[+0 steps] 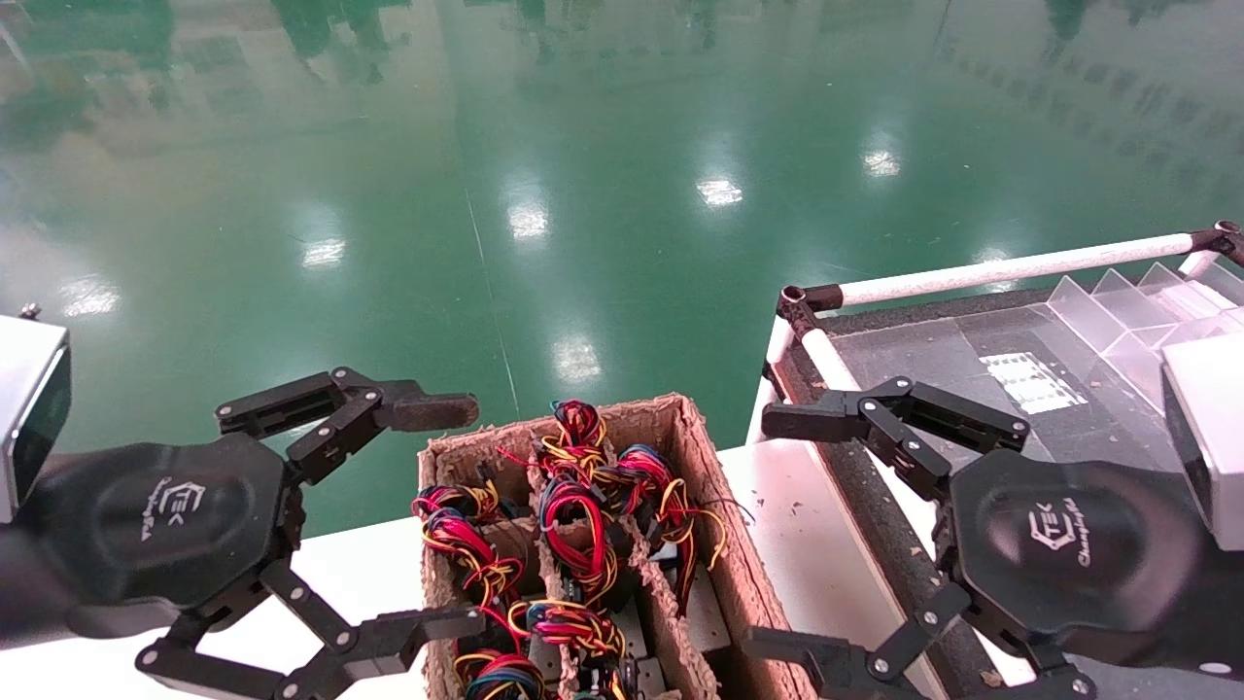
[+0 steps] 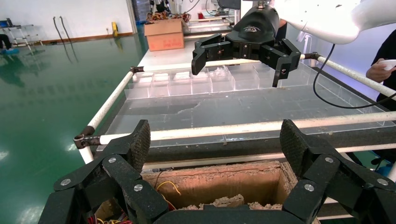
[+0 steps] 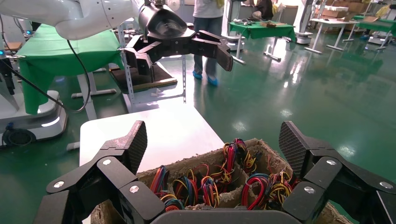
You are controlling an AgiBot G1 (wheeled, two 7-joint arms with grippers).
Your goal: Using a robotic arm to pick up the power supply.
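A brown pulp box (image 1: 714, 506) stands on the white table between my two grippers. In its compartments sit several power supply units, each topped by a bundle of red, yellow and black wires (image 1: 580, 530); bits of grey metal (image 1: 632, 637) show beneath them. My left gripper (image 1: 473, 513) hovers open at the box's left side, nothing between its fingers. My right gripper (image 1: 761, 531) hovers open at the box's right side, also empty. The left wrist view looks past the left gripper (image 2: 215, 140) onto the box wall (image 2: 224, 182). The right wrist view looks past the right gripper (image 3: 212, 140) at the wire bundles (image 3: 224, 163).
The white table (image 1: 369, 574) ends just beyond the box, with green floor past it. Right of the box stands a rack with a white tube rail (image 1: 1011, 264), a clear sheet and clear dividers (image 1: 1127, 311). A person (image 2: 383, 70) stands past the rack.
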